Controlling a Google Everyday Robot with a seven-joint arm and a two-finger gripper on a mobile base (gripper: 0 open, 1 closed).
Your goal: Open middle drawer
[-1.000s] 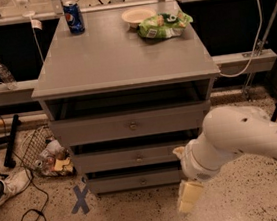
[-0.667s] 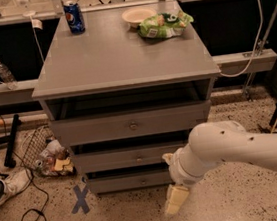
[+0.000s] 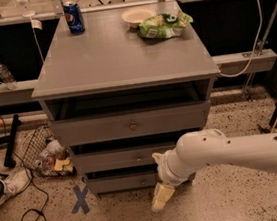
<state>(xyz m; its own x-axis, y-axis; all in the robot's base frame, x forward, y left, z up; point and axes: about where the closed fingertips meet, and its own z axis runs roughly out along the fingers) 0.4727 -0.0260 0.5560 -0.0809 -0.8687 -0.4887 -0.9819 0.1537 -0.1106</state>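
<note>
While the hand (image 3: 162,198) hangs low before the bottom drawer (image 3: 112,184), the middle drawer (image 3: 112,159) and its knob (image 3: 139,158) lie just above, slightly left; the hand is open and holds nothing.

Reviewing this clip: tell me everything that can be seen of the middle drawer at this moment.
The middle drawer is the second of three in a grey cabinet. It has a wide, flat, grey, wood-like front with one small round knob at its centre. It looks closed, with dark gaps above and below. The white arm hides its right end. The gripper hangs lower, near the floor, not on the knob.
</note>
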